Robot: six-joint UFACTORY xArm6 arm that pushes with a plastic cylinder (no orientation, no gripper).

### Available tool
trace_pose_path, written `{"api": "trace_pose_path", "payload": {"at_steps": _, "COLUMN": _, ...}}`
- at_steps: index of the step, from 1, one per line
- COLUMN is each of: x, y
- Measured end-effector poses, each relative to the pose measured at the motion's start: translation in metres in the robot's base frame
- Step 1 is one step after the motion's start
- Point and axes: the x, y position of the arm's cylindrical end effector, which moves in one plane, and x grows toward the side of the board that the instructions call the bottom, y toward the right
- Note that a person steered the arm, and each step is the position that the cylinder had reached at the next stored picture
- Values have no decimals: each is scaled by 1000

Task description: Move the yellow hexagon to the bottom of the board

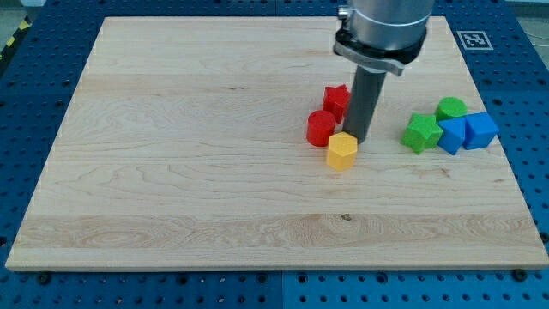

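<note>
- The wooden bench (171,154) is lying flat on a blue perforated base (34,69), and its whole left half is sitting far to the view's left of the yellow hexagon.
- A red cylinder (321,128) is standing just to the upper left of the yellow hexagon, nearly touching it.
- A red star-like block (336,99) is sitting directly above the yellow hexagon, touching the red cylinder's upper right side and partly hiding behind the rod.
- The yellow hexagon (341,151) is resting upright a little right of the bench's centre, well apart from the bench's bottom edge.
- My tip (355,140) is pressing against the yellow hexagon's upper right edge; the dark rod is rising straight from it to the grey arm housing (382,30) at the view's top.
- The arm is carrying no jaws, only the rod, so it is holding nothing.
- A green star-like block (420,133) is sitting well to the right of the yellow hexagon, at about its height.
- A green cylinder (451,108) is standing further right of the hexagon and higher.
- A blue block (452,135), whose shape I cannot tell, and a blue cube (480,130) are touching each other, furthest right of the hexagon.
</note>
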Motion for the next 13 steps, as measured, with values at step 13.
{"api": "trace_pose_path", "payload": {"at_steps": 13, "x": 82, "y": -71}}
